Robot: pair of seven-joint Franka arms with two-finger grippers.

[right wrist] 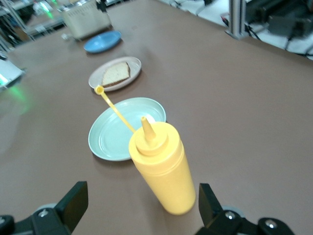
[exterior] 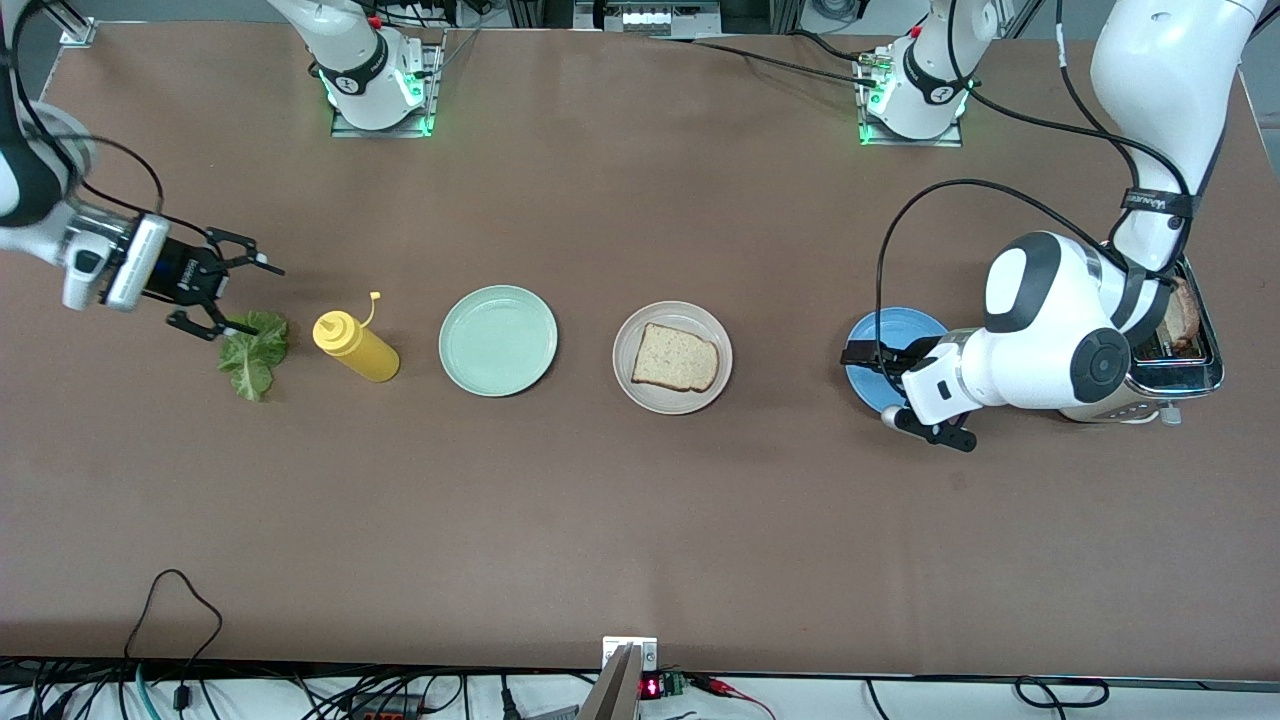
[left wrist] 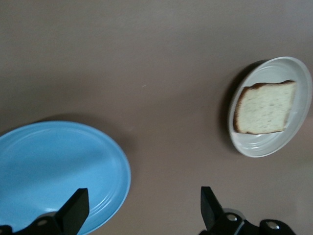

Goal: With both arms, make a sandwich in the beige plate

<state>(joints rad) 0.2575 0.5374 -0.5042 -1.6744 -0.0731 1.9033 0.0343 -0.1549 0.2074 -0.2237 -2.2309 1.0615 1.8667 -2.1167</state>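
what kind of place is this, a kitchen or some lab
Most likely a robotics lab set up as a mock kitchen: two white robot arms bolted to a brown table, loose cables along its edge, and staged food items such as a slice of bread on a round beige plate.

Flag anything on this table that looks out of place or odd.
The lettuce leaf lies on the bare table beside the yellow squeeze bottle, not on a plate. The bottle's cap hangs open on its tether. Nothing looks spilled or damaged.

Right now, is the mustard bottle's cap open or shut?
Open. The yellow bottle stands upright with its nozzle bare, the cap hanging off on its strap over the bare table.
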